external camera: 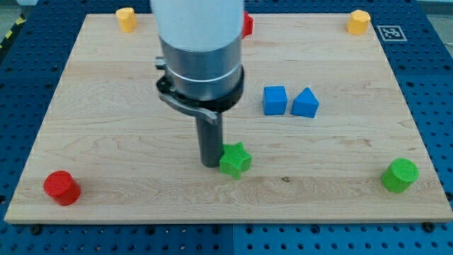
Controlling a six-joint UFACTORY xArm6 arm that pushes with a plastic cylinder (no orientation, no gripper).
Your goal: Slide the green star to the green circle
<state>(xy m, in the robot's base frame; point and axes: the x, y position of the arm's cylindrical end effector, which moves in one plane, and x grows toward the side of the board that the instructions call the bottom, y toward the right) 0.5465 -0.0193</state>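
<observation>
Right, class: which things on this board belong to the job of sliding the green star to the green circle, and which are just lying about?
Job:
green star
green circle
my tip, touching the star's left side

Lying about:
blue cube
blue triangular block
red cylinder
two yellow blocks
red block, partly hidden

board: pale wood, smooth, matt; green star: ridged plastic; rod: dark, matt

Open lane along the wooden board's lower right

Bare wood lies between small green star block and green round block; blue blocks sit above.
</observation>
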